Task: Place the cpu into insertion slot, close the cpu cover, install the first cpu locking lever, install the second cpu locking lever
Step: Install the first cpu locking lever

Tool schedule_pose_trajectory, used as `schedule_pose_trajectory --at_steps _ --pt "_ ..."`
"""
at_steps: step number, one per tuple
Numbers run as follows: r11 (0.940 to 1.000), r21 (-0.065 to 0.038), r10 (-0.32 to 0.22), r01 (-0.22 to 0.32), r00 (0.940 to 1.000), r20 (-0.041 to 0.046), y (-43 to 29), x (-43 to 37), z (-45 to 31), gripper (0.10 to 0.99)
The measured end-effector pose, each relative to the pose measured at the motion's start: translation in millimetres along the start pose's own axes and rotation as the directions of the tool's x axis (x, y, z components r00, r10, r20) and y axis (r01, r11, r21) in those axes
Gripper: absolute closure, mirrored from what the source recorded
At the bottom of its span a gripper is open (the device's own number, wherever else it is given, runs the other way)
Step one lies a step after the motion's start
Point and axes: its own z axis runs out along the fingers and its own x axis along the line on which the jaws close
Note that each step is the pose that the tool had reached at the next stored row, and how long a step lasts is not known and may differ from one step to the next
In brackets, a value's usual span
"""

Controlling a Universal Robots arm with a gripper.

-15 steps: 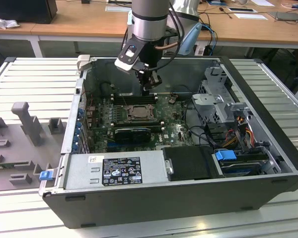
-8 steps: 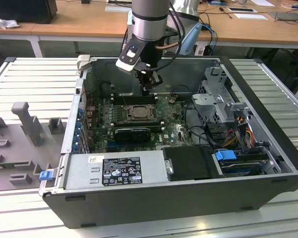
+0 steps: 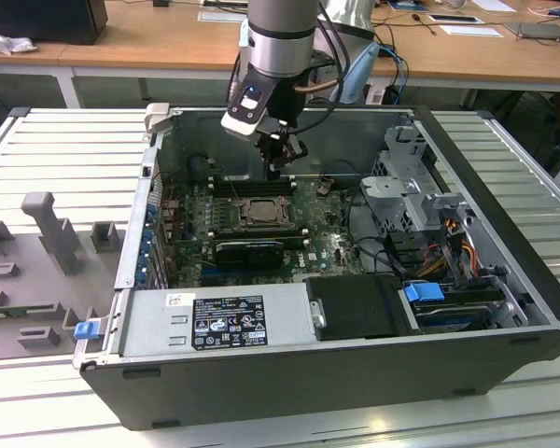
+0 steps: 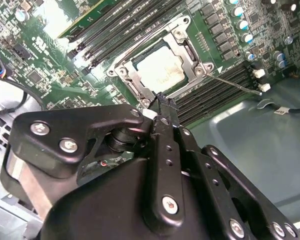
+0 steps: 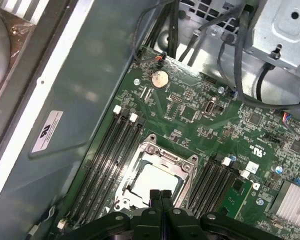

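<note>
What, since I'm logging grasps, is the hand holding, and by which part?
Nothing: the hand is shut, fingertips together and empty, by the edge of the cpu cover.

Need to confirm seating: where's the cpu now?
In the second wrist view the cpu lies in the insertion slot, framed by the cpu cover, between the memory slots.

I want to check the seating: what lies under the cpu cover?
Through the window of the cpu cover, the pale top of the cpu shows, seated in the insertion slot. The frame hides its edges and the slot's contacts, and the gripper blocks one corner.
</note>
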Motion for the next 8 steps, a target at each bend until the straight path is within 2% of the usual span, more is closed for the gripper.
schedule_pose_trajectory --at_steps 4,6,7,8 --pt "0.9963 0.002 -0.086 0.086 0.9963 -0.002 0.0 0.0 0.0 0.98" --pt "0.994 0.003 -0.11 0.11 0.994 -0.0025 0.0 0.0 0.0 0.98" --pt "0.9924 0.003 -0.123 0.123 0.9924 -0.0027 0.0 0.0 0.0 0.98" --pt "0.9883 0.004 -0.152 0.152 0.9883 -0.0034 0.0 0.0 0.0 0.98"
